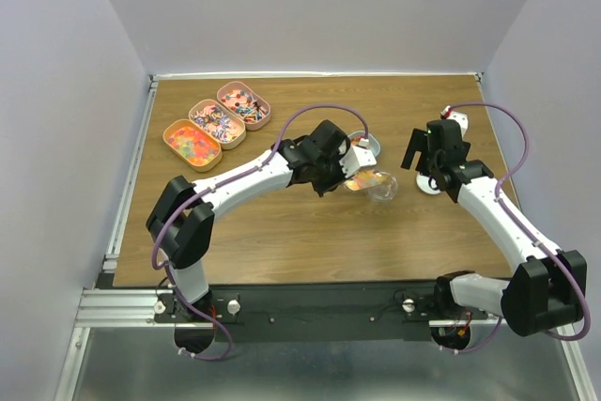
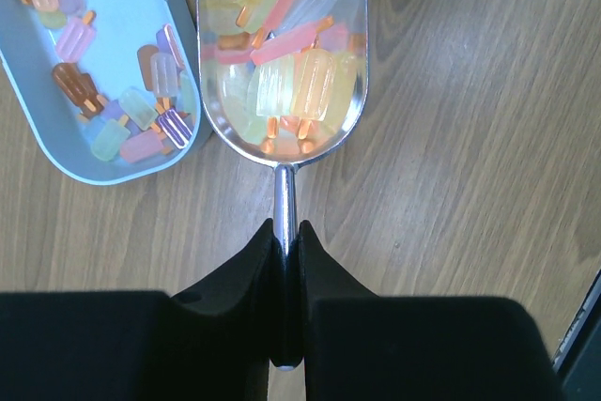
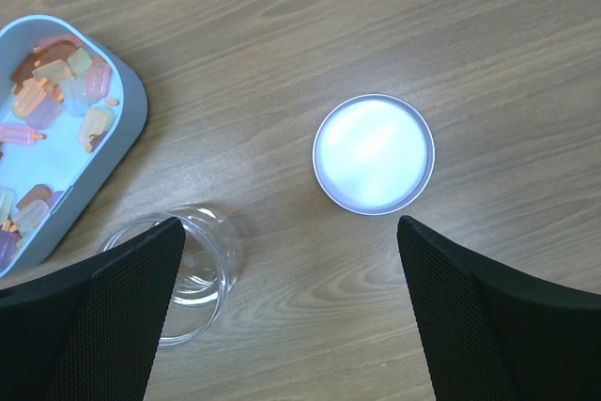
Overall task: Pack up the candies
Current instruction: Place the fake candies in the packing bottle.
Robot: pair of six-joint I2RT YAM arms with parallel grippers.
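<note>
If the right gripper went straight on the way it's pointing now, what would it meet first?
Most likely the round silver lid, flat on the table between the open fingers of the right gripper; the clear jar sits aside. Depth is unclear.

We see the scoop point(image 2: 285, 196) cut off by the upper edge of the left wrist view, some candies point(image 2: 310, 82) lost with it; the tray point(image 2: 122, 21) runs past the left edge; the jar point(image 3: 211, 260) is half hidden behind the right end effector point(image 3: 289, 224).
</note>
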